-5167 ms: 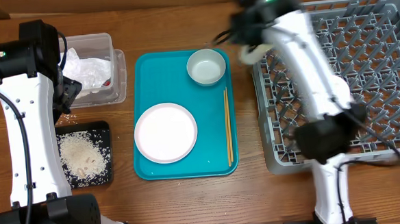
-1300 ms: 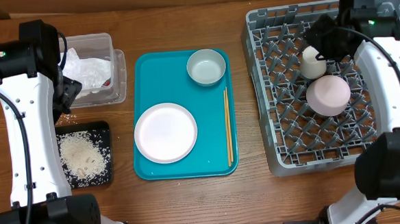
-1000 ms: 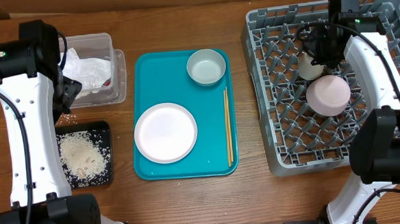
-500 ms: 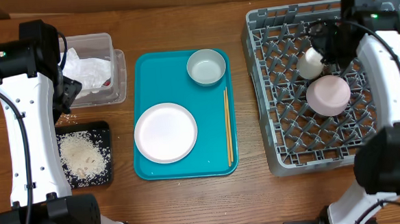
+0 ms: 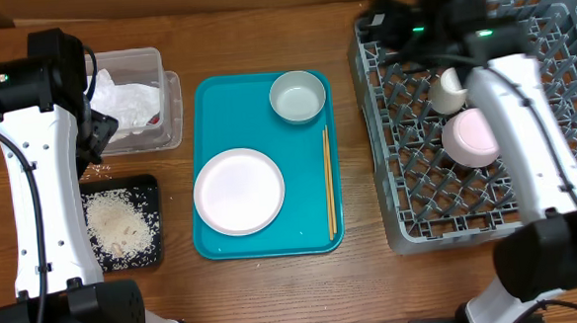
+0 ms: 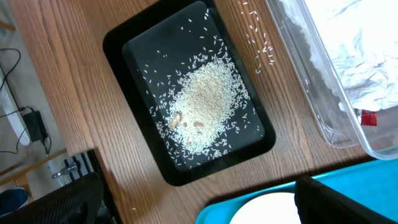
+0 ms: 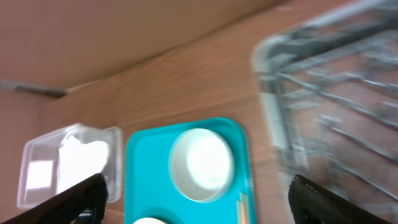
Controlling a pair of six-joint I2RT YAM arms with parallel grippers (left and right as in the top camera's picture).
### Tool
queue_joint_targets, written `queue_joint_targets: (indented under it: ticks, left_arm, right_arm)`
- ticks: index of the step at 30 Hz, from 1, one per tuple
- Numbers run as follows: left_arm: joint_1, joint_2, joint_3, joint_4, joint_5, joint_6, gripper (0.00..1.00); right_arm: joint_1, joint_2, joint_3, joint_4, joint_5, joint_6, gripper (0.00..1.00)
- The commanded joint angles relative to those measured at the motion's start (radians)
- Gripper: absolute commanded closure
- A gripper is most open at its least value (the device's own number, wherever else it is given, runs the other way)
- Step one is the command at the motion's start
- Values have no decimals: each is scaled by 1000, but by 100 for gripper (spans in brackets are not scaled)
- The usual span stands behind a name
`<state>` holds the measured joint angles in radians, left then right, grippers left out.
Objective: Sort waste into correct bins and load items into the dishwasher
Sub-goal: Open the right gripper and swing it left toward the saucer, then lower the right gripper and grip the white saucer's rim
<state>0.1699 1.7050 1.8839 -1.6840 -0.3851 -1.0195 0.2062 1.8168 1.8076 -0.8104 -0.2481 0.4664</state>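
Right arm pulls away from the dish rack, cup left behind.

The right claw (image 7: pixel 202 199), spread wide and empty, has swung off the pale cup (image 5: pixel 450 89). The small cream cup now rests tilted among the grey dish rack (image 5: pixel 558 197) pegs near the counter's far right corner, just beside an upturned bowl (image 5: pixel 473 137). The claw now faces the small round bowl (image 5: pixel 297 96) on the teal tray (image 5: pixel 216 106), probably next. The left claw (image 6: pixel 199 202) hangs open and empty above the black tray (image 6: pixel 118 46) of rice.

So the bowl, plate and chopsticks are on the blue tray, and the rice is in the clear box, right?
No: the rice is in the black tray, as the left wrist view shows. The bowl, plate and chopsticks are on the teal tray.
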Motion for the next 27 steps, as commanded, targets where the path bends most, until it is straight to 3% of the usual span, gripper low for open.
queue_joint_targets:
  ticks: [1, 7, 13, 18, 27]
  left_arm:
    - [-13, -18, 15, -3, -6, -21, 0]
    - [-13, -18, 15, -3, -6, -21, 0]
    - [-13, -18, 15, -3, -6, -21, 0]
    - [-13, -18, 15, -3, -6, -21, 0]
    - [-13, -18, 15, -3, -6, -21, 0]
  right_arm:
    - [100, 58, -15, 55, 79, -31, 4]
    - [256, 202, -15, 192, 140, -142, 0]
    - [385, 315, -15, 238, 404, -200, 0]
    - [434, 348, -14, 261, 431, -228, 1]
    - [437, 435, -14, 290, 432, -228, 16]
